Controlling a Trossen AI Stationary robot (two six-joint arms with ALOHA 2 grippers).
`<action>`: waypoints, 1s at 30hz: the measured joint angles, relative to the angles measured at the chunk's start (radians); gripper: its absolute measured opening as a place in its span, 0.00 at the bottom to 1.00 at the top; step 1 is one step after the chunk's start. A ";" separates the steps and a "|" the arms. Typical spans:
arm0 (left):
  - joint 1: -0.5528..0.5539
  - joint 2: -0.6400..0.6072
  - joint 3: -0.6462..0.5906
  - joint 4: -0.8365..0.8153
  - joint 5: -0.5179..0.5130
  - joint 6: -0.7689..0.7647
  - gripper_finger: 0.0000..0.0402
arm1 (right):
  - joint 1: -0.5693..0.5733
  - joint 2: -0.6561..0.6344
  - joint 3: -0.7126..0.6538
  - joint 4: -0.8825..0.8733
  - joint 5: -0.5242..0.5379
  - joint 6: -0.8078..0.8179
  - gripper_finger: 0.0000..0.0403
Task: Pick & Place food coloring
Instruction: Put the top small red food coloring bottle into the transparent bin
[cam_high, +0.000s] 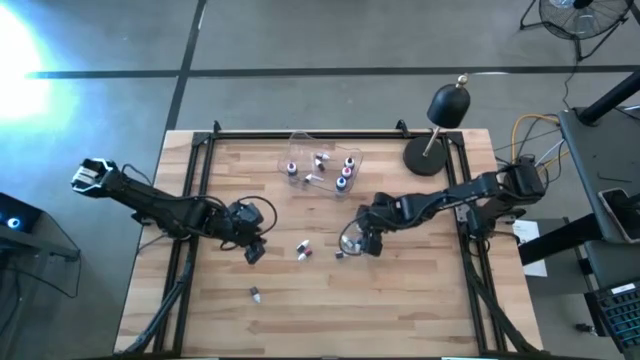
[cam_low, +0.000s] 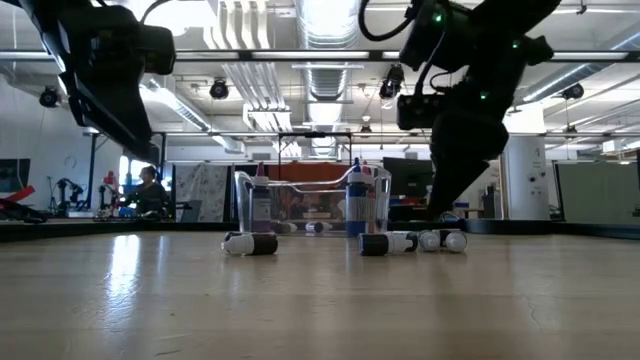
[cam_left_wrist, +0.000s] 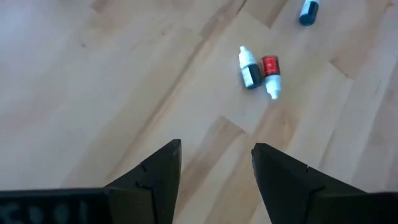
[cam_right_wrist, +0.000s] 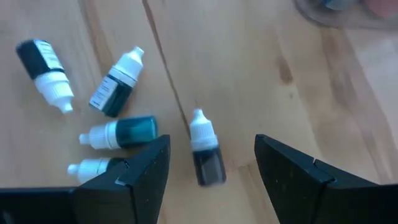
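Note:
Several small food coloring bottles lie on their sides on the wooden table. My right gripper (cam_right_wrist: 211, 168) is open, hovering low above a cluster of them: a dark bottle (cam_right_wrist: 205, 152) lies between its fingers untouched, with a teal one (cam_right_wrist: 121, 132) and two dark ones (cam_right_wrist: 117, 84) (cam_right_wrist: 43, 71) beside it. My left gripper (cam_left_wrist: 214, 168) is open over bare wood, short of a dark bottle (cam_left_wrist: 250, 68) and a red bottle (cam_left_wrist: 270, 74). In the high view the left gripper (cam_high: 255, 250) and right gripper (cam_high: 362, 242) flank the loose bottles (cam_high: 300, 250). More bottles stand inside the clear tub (cam_high: 320, 170).
A black domed lamp on a round base (cam_high: 440, 130) stands at the table's far right corner. One stray bottle (cam_high: 255, 295) lies nearer the near edge. The clear tub (cam_low: 310, 200) sits toward the far edge. A person (cam_low: 150, 190) sits in the room behind.

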 joint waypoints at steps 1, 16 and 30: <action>0.000 0.000 0.000 0.001 -0.008 0.009 0.43 | -0.009 0.000 -0.005 0.016 -0.018 -0.020 0.56; 0.001 0.000 -0.010 -0.001 -0.047 0.039 0.43 | -0.032 0.090 -0.028 0.077 -0.036 -0.099 0.56; 0.000 0.000 -0.009 0.000 -0.047 0.042 0.43 | -0.032 0.127 0.010 0.053 -0.060 -0.029 0.34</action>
